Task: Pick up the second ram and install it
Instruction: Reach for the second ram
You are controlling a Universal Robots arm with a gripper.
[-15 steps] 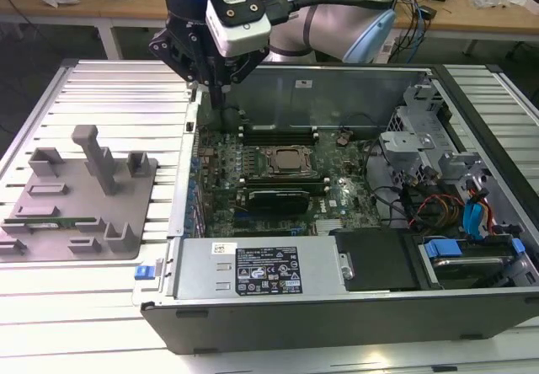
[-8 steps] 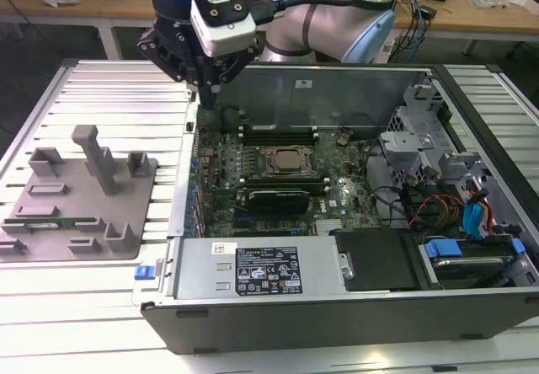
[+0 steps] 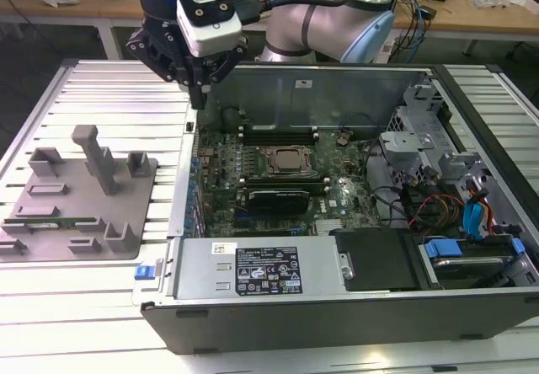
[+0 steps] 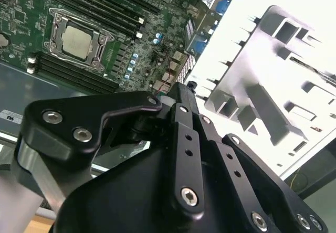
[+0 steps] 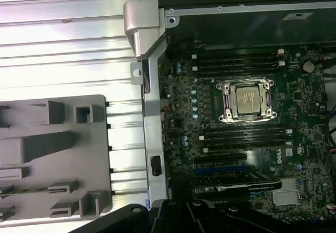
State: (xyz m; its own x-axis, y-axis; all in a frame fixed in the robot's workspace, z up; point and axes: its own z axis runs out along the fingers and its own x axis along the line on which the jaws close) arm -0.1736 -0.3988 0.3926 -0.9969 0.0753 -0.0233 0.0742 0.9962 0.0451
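In the exterior view the second ram [image 3: 52, 221] is a thin green stick lying in the grey fixture tray [image 3: 126, 205], at the tray's front left. My gripper [image 3: 199, 98] hangs well away from it, above the left wall of the open computer case [image 3: 187, 189], near the case's back corner. Its fingers [image 4: 185, 118] are pressed together with nothing between them. The motherboard's black memory slots [image 5: 242, 136] run on both sides of the processor socket [image 5: 248, 99].
The metal case wall [image 5: 149, 112] stands between the tray and the motherboard. A power supply [image 3: 253, 269] fills the case's front, with drive bays and cables [image 3: 455, 205] on the exterior view's right. The tray carries upright grey posts [image 3: 99, 157]. Ribbed metal table [image 3: 101, 88] surrounds everything.
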